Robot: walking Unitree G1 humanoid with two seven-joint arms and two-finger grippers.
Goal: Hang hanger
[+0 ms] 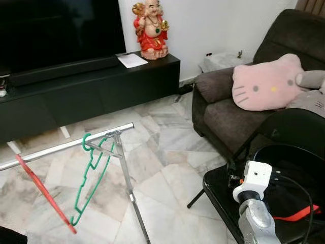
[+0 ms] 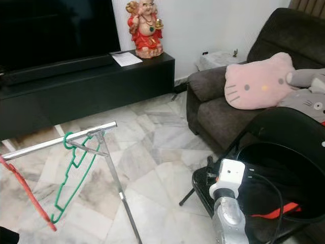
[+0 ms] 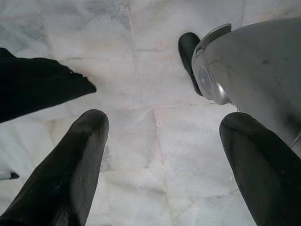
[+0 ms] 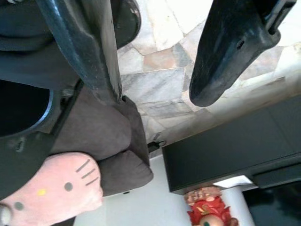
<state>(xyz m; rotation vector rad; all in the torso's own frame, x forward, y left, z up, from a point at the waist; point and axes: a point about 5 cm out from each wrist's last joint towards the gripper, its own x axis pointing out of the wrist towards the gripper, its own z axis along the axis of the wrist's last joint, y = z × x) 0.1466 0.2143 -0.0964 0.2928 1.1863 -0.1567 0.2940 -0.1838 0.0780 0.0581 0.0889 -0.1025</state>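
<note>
The green hanger (image 1: 91, 175) hangs by its hook on the silver rail (image 1: 66, 146) of the clothes rack, just beside the junction where the rack's upright leg (image 1: 129, 193) meets the rail, near the rail's free end. A red hanger (image 1: 44, 194) hangs on the same rail, farther toward the opposite end. The left gripper (image 3: 160, 155) points down at the marble floor (image 3: 155, 61) with its fingers spread apart and nothing between them. The right gripper (image 4: 155, 66) is likewise released, fingers parted and empty; its silver arm (image 1: 256, 216) sits over the black chair (image 1: 223, 190). A pink cat-face cushion (image 1: 266, 84) rests on the dark sofa (image 1: 223, 109).
</note>
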